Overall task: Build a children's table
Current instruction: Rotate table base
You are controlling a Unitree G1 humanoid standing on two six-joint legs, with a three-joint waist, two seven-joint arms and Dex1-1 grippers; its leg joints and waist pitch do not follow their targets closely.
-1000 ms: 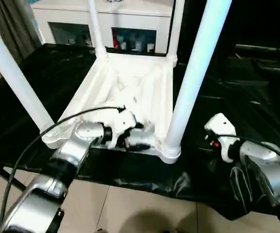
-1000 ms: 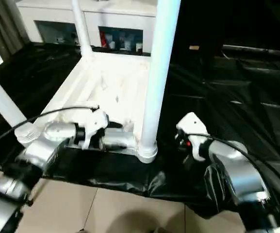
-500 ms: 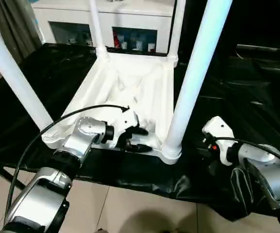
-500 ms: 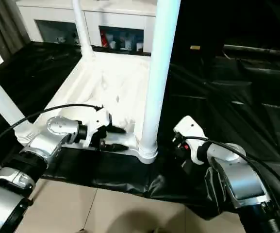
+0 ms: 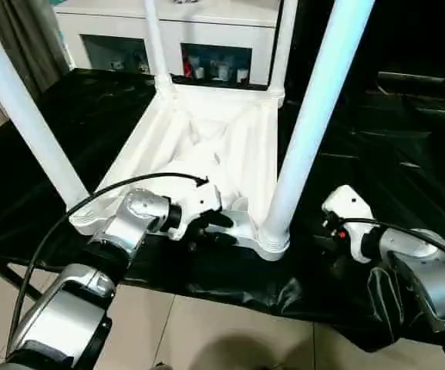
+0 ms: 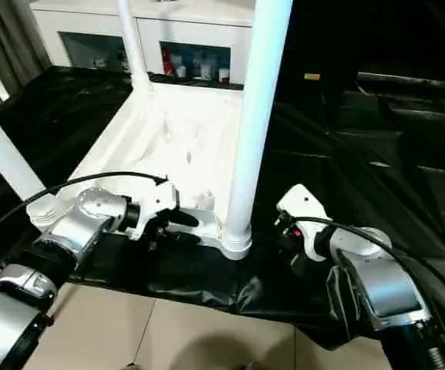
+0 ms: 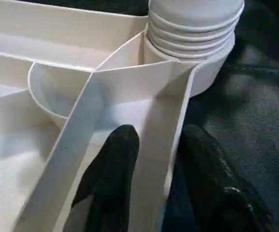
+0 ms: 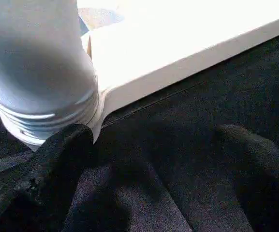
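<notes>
The children's table [image 5: 207,131] lies upside down on a black-covered bench, all white, its ribbed underside up. Four legs stand in its corner sockets; the near right leg [image 5: 315,108] is the closest. My left gripper [image 5: 214,230] is at the near rim beside that leg's socket [image 7: 192,29]. Its black fingers [image 7: 112,179] straddle the rim wall, one inside and one outside, not yet closed on it. My right gripper [image 8: 154,164] hovers low over the black sheet just right of the same socket [image 8: 42,106], fingers wide apart and holding nothing.
A white cabinet [image 5: 207,31] with glass doors stands behind the bench. Crinkled black sheet [image 5: 376,139] covers the bench to the right. The bench's near edge runs just below the table, with tiled floor [image 5: 191,331] beneath. A black cable [image 5: 91,200] loops over my left forearm.
My left gripper's fingers have drawn closer together around the table's near rim. The right arm has shifted slightly and kept its fingers wide.
</notes>
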